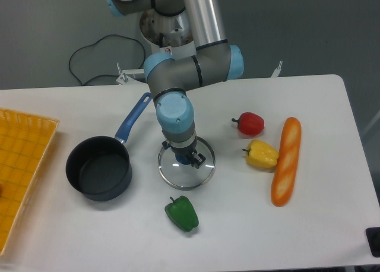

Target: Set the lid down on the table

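Gripper (189, 158) grips the one lid's (186, 170) blue knob, beside one pot (98, 167), three peppers, one baguette (286, 161).

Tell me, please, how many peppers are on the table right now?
3: a red pepper right of the lid, a yellow pepper beside the bread, and a green pepper in front of the lid.

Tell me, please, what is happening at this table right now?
A single robot arm has its claw down at the blue knob of the glass lid, which lies on the white table just right of the open dark pot. The wrist hides whether the claw is gripping the knob. A green pepper sits in front of the lid, with a red pepper, a yellow pepper and a bread loaf to the right.
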`<action>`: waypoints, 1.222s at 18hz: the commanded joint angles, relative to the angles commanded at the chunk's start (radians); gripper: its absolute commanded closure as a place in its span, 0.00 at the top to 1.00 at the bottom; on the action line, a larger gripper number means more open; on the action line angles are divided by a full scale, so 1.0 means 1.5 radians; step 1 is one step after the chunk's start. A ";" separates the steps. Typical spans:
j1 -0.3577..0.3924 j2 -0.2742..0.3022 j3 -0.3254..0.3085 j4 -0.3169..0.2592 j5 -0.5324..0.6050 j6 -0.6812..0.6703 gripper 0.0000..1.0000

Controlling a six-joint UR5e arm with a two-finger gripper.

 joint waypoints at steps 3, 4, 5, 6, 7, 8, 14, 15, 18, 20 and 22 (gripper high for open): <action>0.000 -0.002 0.002 0.000 0.002 0.001 0.71; 0.000 -0.005 0.003 0.000 0.002 0.001 0.72; 0.000 -0.006 0.004 -0.001 0.002 0.001 0.72; 0.000 -0.007 0.004 -0.001 0.002 0.001 0.72; 0.000 -0.007 0.004 -0.001 0.002 0.002 0.76; 0.000 -0.007 0.005 -0.001 0.002 0.002 0.78; -0.001 -0.001 0.029 -0.003 0.001 0.000 1.00; -0.001 0.002 0.037 -0.004 0.001 -0.001 1.00; -0.006 0.010 0.059 -0.003 0.001 -0.005 1.00; -0.013 0.014 0.083 -0.003 0.001 -0.007 1.00; -0.015 0.019 0.110 -0.003 0.000 -0.007 1.00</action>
